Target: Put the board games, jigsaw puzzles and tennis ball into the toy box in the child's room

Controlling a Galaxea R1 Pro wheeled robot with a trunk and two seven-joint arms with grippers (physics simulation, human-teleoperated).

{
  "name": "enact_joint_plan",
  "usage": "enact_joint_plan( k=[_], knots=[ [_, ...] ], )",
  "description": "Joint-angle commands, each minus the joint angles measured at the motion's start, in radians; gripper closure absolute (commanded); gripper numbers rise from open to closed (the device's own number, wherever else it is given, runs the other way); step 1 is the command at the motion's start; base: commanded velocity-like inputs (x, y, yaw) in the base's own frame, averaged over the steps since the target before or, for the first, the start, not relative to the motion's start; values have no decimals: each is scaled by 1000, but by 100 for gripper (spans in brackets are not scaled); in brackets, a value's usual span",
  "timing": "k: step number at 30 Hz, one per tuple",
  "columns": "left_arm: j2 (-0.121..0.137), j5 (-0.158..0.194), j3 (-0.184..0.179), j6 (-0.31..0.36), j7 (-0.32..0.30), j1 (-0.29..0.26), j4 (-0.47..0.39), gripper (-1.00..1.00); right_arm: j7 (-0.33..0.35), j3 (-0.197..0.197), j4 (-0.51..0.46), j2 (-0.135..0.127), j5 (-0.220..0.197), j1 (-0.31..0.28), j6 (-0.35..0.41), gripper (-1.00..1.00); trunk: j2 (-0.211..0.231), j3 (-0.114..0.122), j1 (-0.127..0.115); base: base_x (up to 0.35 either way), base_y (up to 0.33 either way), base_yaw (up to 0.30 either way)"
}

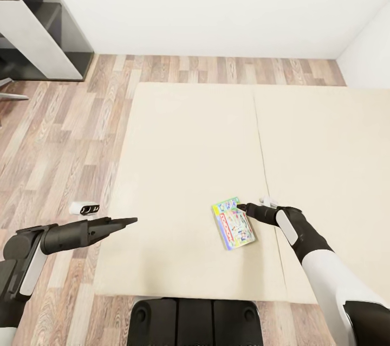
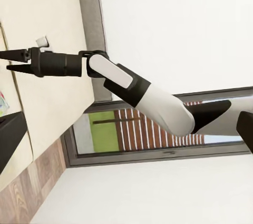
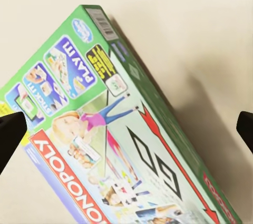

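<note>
White walls and plank floor frame our view; the beige bed spreads wide before us, its mattress split by a seam running near to far. Our right gripper reaches over the near part of the bed, its tips at the far right corner of the game, a green box lettered "MONOPOLY" lying flat on the mattress; in the right wrist view the fingers stand wide apart either side of the box, not touching it. Our left gripper hovers at the bed's left edge, fingers apart, holding nothing. Far left stands a grey shelf.
</note>
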Motion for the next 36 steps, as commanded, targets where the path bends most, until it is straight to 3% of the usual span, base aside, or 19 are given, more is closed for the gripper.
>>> enact_joint_plan(
  k=[1,13,36],
  knots=[
    [0,0,0,11,-4,0,0,-100,4,-4,-1,0,1,0,7,-100,-2,-3,0,0,0,0],
    [0,-1,0,11,-4,0,0,-100,0,-7,-6,2,1,1,4,-100,-2,-20,0,0,0,0],
    [0,-2,0,11,-4,0,1,-100,1,-7,-8,3,1,1,14,-100,-2,-21,0,0,0,0]
  ],
)
